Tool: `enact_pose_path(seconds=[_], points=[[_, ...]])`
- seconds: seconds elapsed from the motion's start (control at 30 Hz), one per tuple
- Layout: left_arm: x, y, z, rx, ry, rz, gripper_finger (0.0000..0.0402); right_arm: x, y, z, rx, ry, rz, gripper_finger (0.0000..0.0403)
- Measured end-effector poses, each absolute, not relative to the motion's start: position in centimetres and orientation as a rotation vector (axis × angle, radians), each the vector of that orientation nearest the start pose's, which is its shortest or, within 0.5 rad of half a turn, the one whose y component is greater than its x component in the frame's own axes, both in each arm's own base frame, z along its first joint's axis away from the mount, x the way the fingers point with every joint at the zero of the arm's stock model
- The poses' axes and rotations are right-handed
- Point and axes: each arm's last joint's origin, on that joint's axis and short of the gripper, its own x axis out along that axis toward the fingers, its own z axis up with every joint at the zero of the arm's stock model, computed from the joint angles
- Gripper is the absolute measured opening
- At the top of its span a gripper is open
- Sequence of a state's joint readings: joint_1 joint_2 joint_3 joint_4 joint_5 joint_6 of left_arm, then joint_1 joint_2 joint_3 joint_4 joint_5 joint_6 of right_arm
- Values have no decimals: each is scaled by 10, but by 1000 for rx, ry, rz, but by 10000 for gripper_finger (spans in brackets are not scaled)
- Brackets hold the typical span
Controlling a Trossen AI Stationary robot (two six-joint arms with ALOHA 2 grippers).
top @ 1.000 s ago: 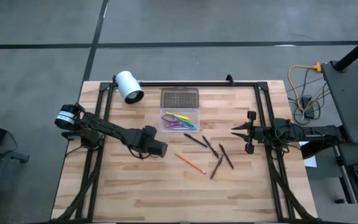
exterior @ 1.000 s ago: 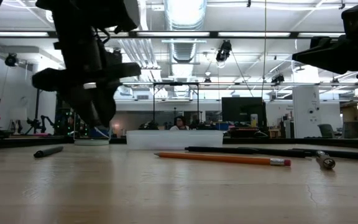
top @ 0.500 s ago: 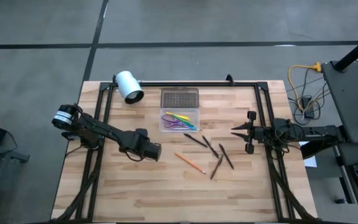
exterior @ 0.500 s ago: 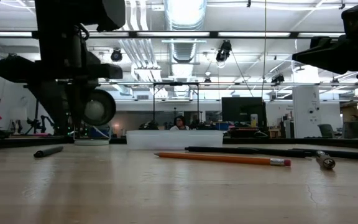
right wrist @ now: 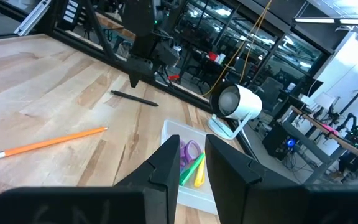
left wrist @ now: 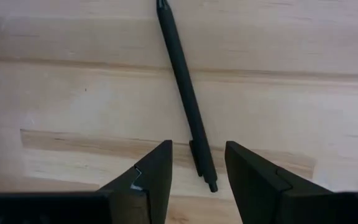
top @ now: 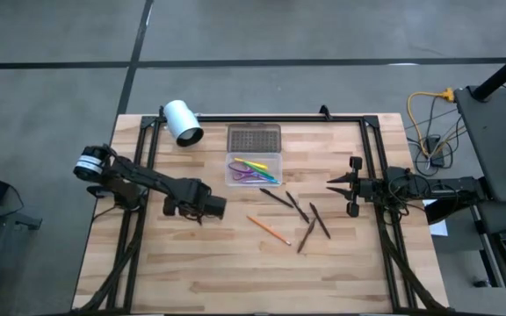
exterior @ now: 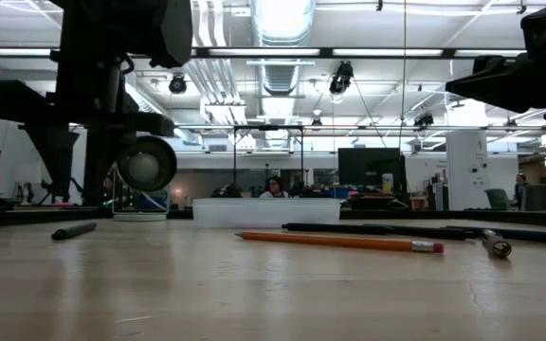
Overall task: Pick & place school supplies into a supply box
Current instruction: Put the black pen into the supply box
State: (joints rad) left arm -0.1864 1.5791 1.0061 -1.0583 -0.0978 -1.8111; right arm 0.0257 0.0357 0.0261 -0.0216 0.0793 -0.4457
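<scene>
Since the earlier frame the left gripper [top: 220, 207] has withdrawn toward nine o'clock.

High view: clear plastic supply box [top: 254, 170] holds several supplies; orange pencil [top: 268, 230] and dark pens remain loose.

Left wrist view: fingers open over a black pen [left wrist: 185, 93].

Right gripper [top: 336, 186], three o'clock: parted, empty; contents indistinct.

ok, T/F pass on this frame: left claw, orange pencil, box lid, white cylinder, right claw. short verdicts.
1. The left claw stands open above a dark pen. True.
2. The orange pencil lies inside the supply box. False: it lies on the table.
3. The box's lid lies beside it, off the box. True.
4. The white cylinder stands at the table's right edge. False: far left corner.
5. The right claw holds a pen. False: it holds nothing.
</scene>
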Motion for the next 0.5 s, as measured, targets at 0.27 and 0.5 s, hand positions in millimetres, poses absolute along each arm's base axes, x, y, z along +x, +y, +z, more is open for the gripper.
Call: enact_pose_path(seconds=[0.27, 0.5], points=[[246, -29, 176, -1194, 1199, 1317, 132, 98, 0, 168, -447, 43, -46, 68], [242, -16, 155, -1262, 1131, 1245, 132, 98, 0, 168, -447, 43, -46, 68]])
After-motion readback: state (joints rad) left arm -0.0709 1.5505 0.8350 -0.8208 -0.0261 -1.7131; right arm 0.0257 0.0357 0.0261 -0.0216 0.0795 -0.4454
